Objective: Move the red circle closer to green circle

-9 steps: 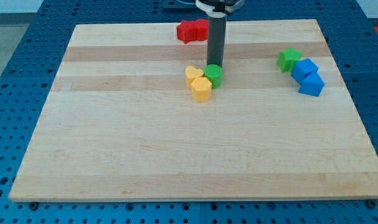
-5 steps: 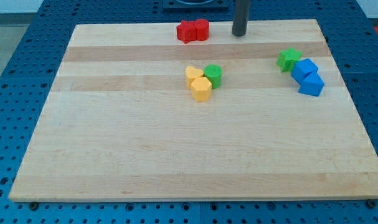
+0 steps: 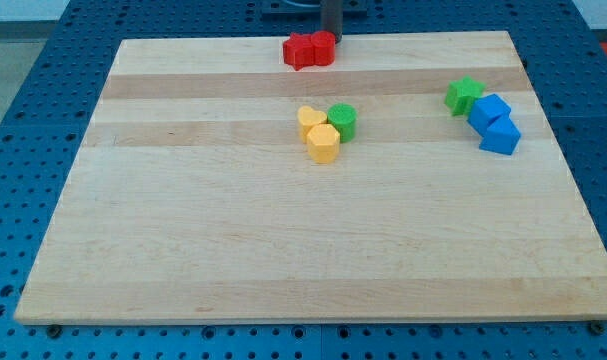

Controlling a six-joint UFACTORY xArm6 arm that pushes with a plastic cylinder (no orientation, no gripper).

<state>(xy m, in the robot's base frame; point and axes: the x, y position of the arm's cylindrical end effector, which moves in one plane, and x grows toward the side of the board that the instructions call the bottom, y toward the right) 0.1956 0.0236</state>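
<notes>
The arm ends in no pincer, only my tip (image 3: 332, 36), touching the far side of the red circle block (image 3: 324, 47); pushed off-centre toward the green circle block (image 3: 343, 120), it could slip sideways or drag its red neighbour (image 3: 299, 51).

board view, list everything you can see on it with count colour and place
red circle: 1, red, top edge of the board near the middle, touching the other red block
other red block: 1, red, shape unclear, on the circle's left in the view
green circle: 1, green, board centre, against the yellow blocks
yellow blocks: 2, yellow, just left of and below the green circle in the view
green star: 1, green, view's right
blue blocks: 2, blue, below and right of the star, touching it
wooden board: 1, light wood, on a blue perforated table
my tip: 1, dark rod, directly above the red circle at the view's top
</notes>
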